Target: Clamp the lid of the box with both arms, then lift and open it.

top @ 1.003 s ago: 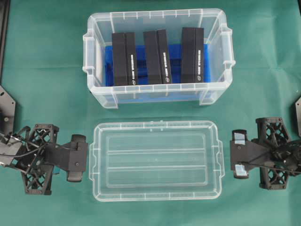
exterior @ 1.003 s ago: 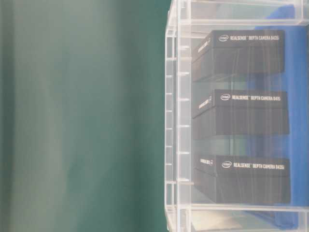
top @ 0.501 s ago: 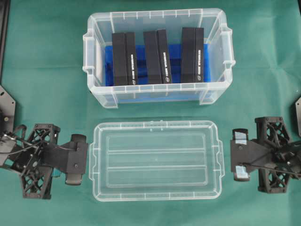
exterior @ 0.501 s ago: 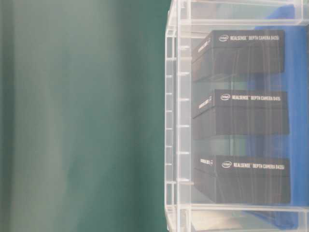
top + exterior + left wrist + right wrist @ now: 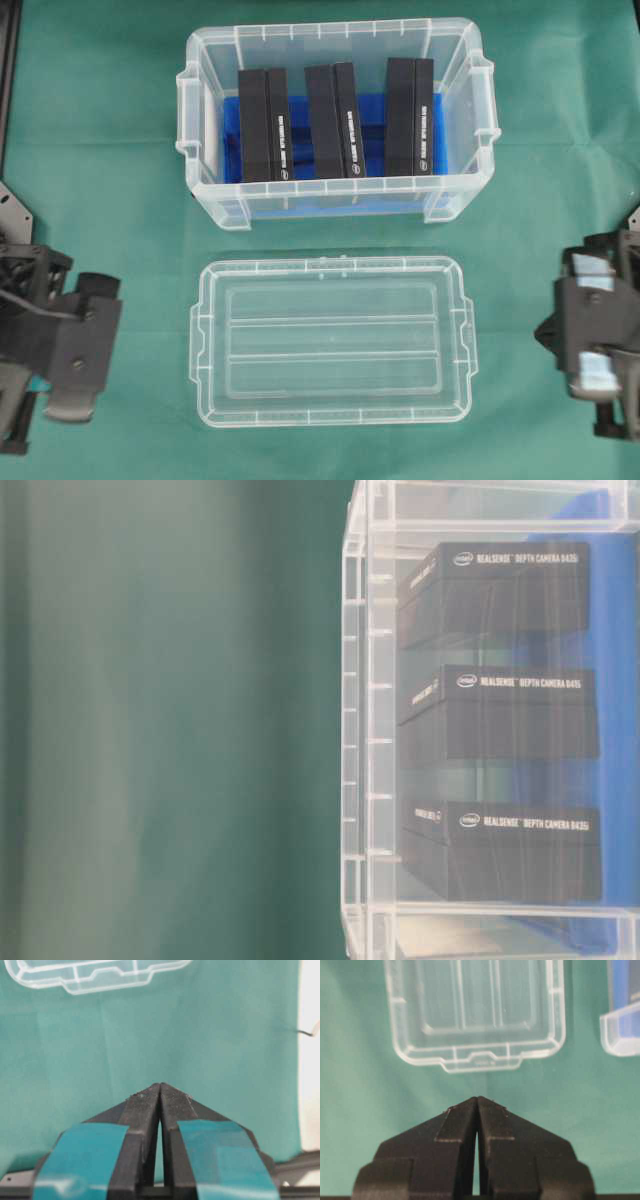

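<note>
Looks like the task's basically finished: the lid (image 5: 330, 341) lies flat near the surface's front edge, just in front of the open box (image 5: 336, 115). Left pincer (image 5: 160, 1091) and right pincer (image 5: 477, 1102) are both pinched closed, holding nothing. Next move is probably just parking. Lid's clear, ribbed, undamaged.

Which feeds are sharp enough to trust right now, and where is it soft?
Overhead: evenly lit, sharp on the lid and box. Table-level: cloth blurred, box labels readable. Both wrist views: left end effector and right end effector crisp, lid slightly soft.
</note>
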Controlling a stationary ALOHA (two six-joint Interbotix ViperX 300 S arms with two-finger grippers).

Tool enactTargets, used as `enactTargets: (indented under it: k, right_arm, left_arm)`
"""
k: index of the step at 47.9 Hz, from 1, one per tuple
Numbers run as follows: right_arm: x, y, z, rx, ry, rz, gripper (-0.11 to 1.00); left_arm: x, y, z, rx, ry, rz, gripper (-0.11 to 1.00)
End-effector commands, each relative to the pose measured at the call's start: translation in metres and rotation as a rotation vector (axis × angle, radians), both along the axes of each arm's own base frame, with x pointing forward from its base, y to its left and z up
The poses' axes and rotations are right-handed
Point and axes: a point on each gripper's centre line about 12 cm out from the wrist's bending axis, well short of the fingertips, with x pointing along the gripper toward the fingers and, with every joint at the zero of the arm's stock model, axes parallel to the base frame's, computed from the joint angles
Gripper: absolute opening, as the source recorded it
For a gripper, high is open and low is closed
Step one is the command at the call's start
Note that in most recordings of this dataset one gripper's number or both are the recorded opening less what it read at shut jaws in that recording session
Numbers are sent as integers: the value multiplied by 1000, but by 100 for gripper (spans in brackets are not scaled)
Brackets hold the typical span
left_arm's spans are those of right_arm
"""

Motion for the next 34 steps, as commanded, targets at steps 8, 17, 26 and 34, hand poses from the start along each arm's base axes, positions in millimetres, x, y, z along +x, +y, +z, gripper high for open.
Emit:
enactTargets:
  k: [8,17,26,34]
  right_arm:
    - [-1,5,29,17,-29,7,0]
    - [1,6,39,25,-65,26,0]
    - [9,-3,72,-21,-188,34,0]
    - [15,-19,111,-114,-367,15,0]
  left_arm:
    - [7,-5,21,-5,-23,-9,1]
    - [11,-9,38,-50,-81,1,1]
    - [21,6,73,-78,-191,49,1]
    - [33,26,95,-58,-297,79,1]
